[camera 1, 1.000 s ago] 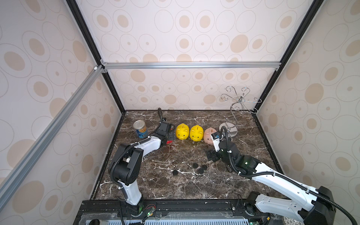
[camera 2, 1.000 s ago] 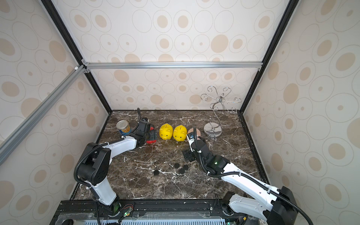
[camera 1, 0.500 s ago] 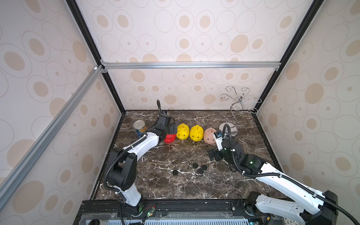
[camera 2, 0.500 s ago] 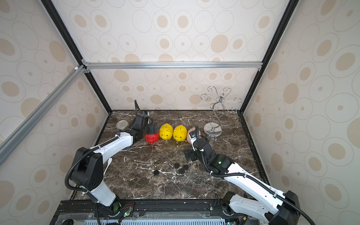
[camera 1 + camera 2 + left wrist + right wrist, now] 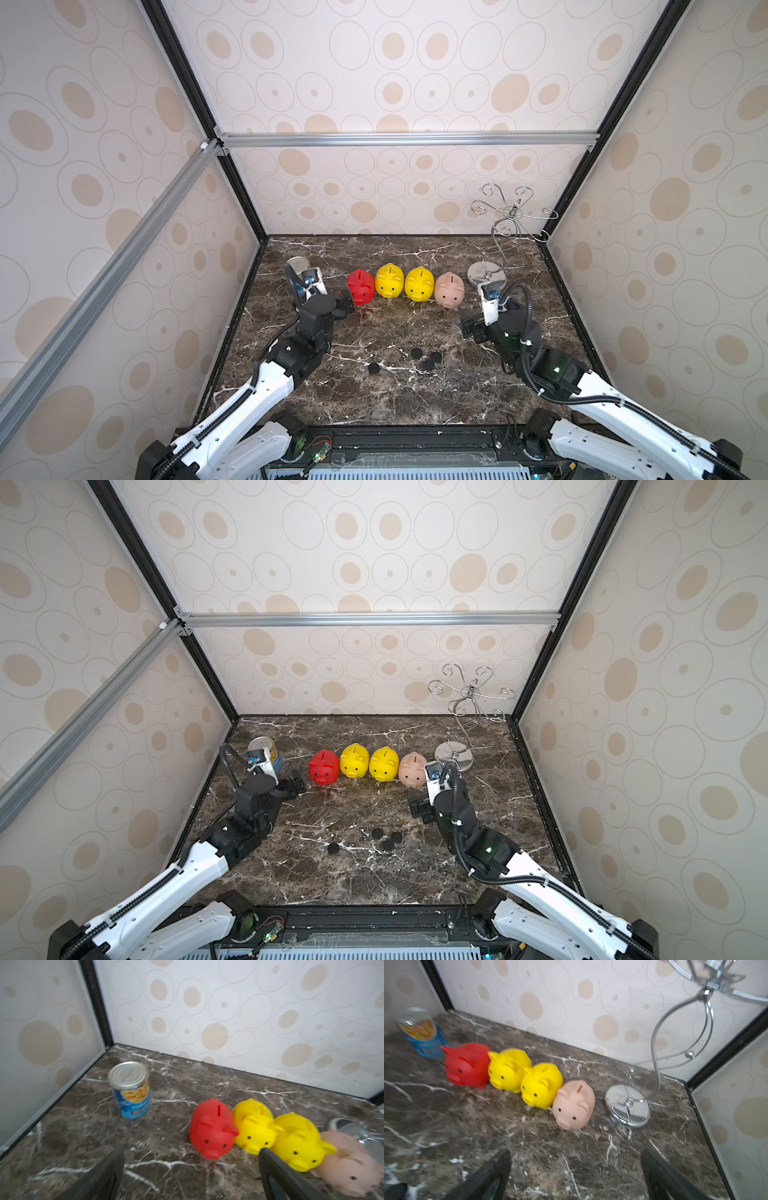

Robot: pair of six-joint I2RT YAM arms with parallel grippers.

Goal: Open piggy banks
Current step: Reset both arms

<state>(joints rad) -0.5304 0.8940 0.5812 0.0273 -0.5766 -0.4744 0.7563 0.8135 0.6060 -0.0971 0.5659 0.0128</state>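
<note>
My left jaws and right jaws hang open, empty; the piggy banks [image 5: 389,281] stand in a row just ahead. Four black plugs [image 5: 416,353] lie behind the jaws. I'd judge the opening finished, so the next move is to retreat.

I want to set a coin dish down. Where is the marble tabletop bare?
Bare: the near marble between the small black round plugs and the front rail; the strip behind the four plastic piggy banks. Crowded: the row from blue-labelled tin can to chrome wire stand.

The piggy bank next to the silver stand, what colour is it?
The piggy bank is pale pink, clearest in the right wrist view.
</note>
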